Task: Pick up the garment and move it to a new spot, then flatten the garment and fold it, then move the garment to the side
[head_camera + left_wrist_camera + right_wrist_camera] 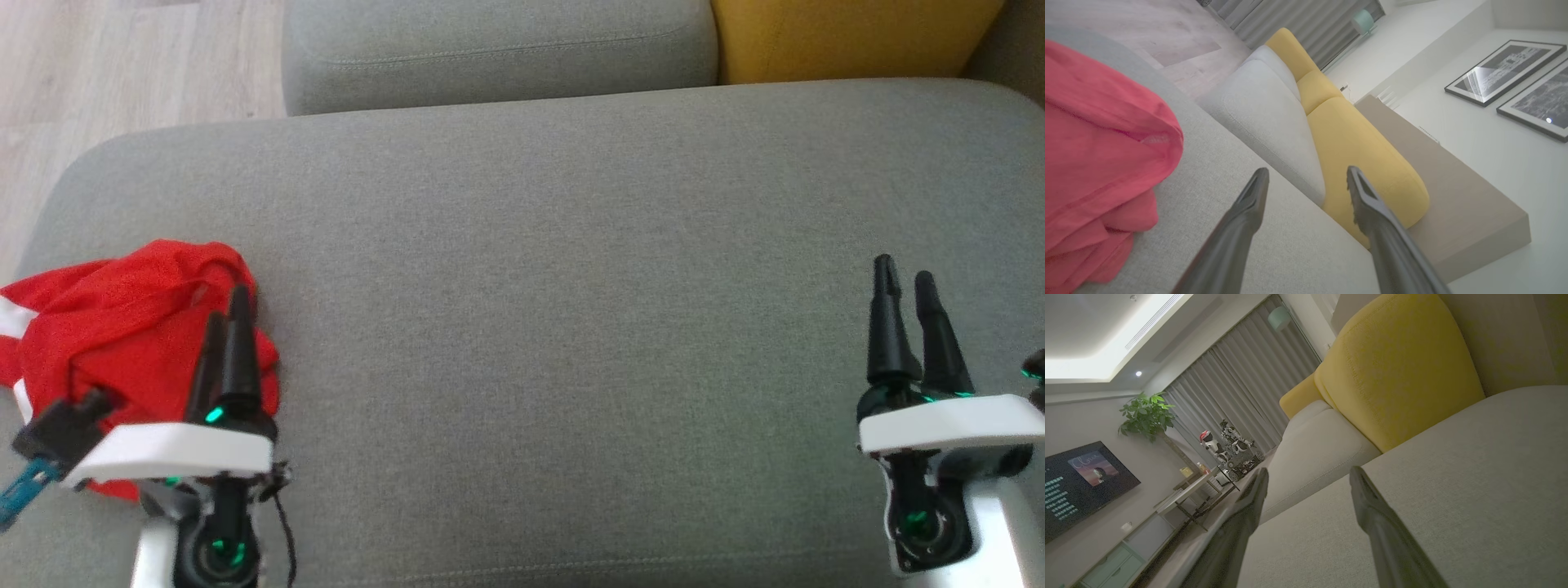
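Step 1 of the task, the pick-up, is in hand but not yet made. The crumpled red fabric garment with white trim (122,318) lies heaped at the left end of the broad grey upholstered seat cushion (555,245), close to its rounded edge. The left gripper (228,306) hangs at the heap's right side, its 2 dark fingers spread apart with nothing between them; the left wrist view puts the cloth beside them, to their left. The right gripper (903,271), well apart at the other end, is likewise spread and empty. The next move probably calls for the left arm to shift over the heap, sink and pinch a raised fold. Behind lie a smaller grey cushion (498,49) and a mustard-yellow cushion (849,37), with pale wooden floor (122,65) to the left. Nothing blocks the reach, though the garment could slip off the edge.
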`<state>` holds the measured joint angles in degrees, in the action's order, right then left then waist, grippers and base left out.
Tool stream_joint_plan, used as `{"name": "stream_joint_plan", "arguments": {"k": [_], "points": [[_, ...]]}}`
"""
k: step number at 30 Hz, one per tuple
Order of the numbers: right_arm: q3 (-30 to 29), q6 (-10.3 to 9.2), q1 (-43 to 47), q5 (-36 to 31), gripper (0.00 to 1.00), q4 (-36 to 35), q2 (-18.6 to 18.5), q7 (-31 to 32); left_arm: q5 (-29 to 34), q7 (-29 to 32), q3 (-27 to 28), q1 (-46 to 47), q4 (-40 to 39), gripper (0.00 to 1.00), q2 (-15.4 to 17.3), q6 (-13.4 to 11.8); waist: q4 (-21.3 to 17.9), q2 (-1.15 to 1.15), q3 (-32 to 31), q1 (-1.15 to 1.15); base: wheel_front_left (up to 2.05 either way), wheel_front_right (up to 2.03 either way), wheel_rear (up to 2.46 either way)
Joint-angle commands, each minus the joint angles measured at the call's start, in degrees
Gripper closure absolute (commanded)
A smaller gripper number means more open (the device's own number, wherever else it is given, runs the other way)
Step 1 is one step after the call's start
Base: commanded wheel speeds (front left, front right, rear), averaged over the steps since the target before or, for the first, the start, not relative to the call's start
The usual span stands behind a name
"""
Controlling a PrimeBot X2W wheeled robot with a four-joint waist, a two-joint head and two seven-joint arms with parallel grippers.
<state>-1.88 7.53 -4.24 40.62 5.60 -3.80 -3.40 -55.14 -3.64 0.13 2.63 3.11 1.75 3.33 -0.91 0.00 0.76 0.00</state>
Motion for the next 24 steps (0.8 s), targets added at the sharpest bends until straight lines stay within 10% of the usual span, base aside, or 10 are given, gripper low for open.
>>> {"name": "stream_joint_plan", "arguments": {"k": [1, 24], "points": [[1.6, -0.02, -3.5, -3.4, 0.0, -2.4, -1.4, -1.0, 3.8, -0.8, -0.3, 3.3, -2.6, 0.0, 0.8, -0.6, -0.2, 0.0, 0.1, 0.0, 0.0, 0.0, 0.0], [7.0, -0.03, -4.0, -25.4, 0.0, 2.1, -1.2, -4.9, 28.9, -4.7, -13.2, 4.2, 0.4, 0.0, 5.9, -12.7, -1.6, 0.0, 1.0, 0.0, 0.0, 0.0, 0.0]]}}
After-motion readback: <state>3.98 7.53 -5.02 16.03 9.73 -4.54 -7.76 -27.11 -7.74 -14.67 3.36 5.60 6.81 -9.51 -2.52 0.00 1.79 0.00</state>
